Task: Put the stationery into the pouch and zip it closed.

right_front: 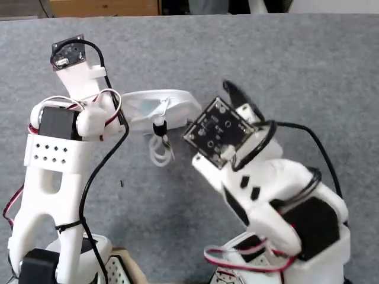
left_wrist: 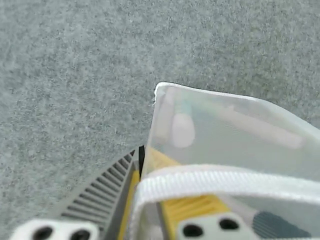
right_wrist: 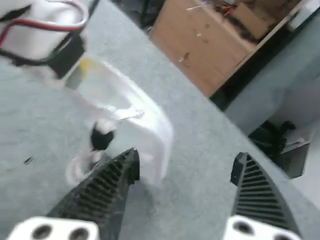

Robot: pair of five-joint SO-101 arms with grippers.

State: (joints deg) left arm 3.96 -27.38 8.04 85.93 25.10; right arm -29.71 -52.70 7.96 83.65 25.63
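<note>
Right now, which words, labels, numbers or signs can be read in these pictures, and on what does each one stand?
No text can be read in any view.
pouch: translucent white, no print shows on it.
camera board on an arm's wrist: any marks on it are too small to read.
</note>
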